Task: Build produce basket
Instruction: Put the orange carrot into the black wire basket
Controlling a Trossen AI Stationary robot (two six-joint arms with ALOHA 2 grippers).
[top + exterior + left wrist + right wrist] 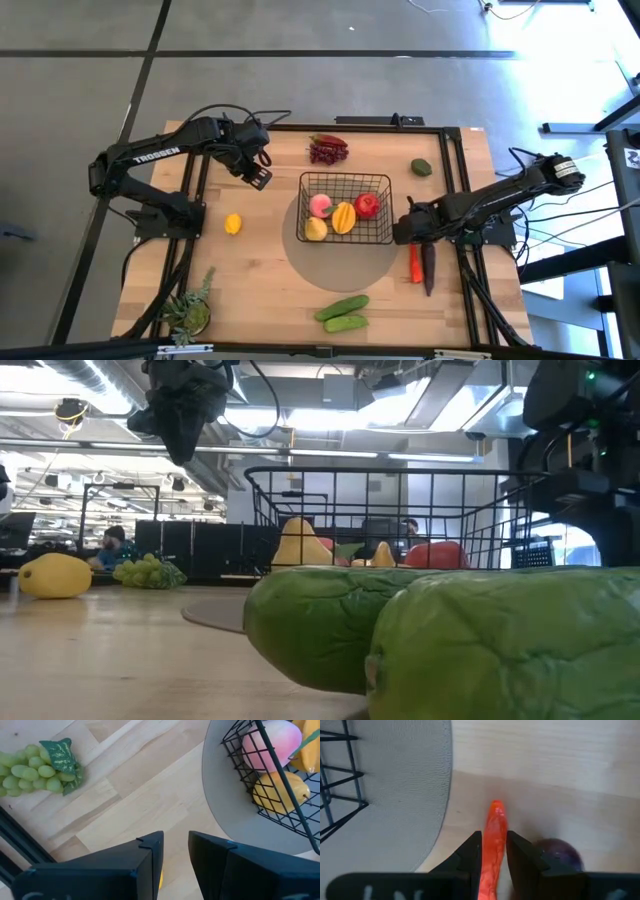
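Observation:
The black wire basket (pixel 345 208) stands on a grey round mat (pixel 340 262) and holds a pink peach (pixel 320 205), a mango (pixel 343 217), a red apple (pixel 367 205) and a yellow fruit (pixel 316 229). My right gripper (pixel 493 851) is at the basket's right side, part open above the orange carrot (pixel 414 264). A dark eggplant (pixel 428 270) lies beside the carrot. My left gripper (pixel 258 176) hangs high over the table to the left of the basket, its fingers (pixel 150 852) a narrow gap apart and empty. Green grapes (pixel 35 767) lie under it. My right gripper is about to pinch the carrot's two long sides (pixel 492 840) between its two fingers, coming from above. One pointed tip of the carrot (pixel 496 809) sticks out past the fingertips. The carrot's near part (pixel 415 275) shows on the table beside the eggplant.
A lemon (pixel 233 224) lies left of the mat. Purple grapes (pixel 328 150) and a small green fruit (pixel 421 167) lie at the far side. Two cucumbers (pixel 342 312) lie near the front edge. A spiky potted plant (pixel 188 312) stands at the front left corner.

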